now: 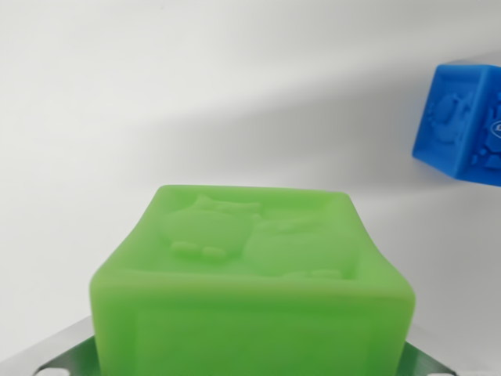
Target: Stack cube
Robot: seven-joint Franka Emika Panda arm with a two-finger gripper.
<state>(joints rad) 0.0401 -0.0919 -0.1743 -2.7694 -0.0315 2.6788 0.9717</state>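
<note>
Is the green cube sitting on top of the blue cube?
No, the green cube is low in the middle, and the blue cube sits apart at the wrist view's right.

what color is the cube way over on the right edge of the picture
Blue, with raised relief figures on its faces. The blue cube shows only in the wrist view.
</note>
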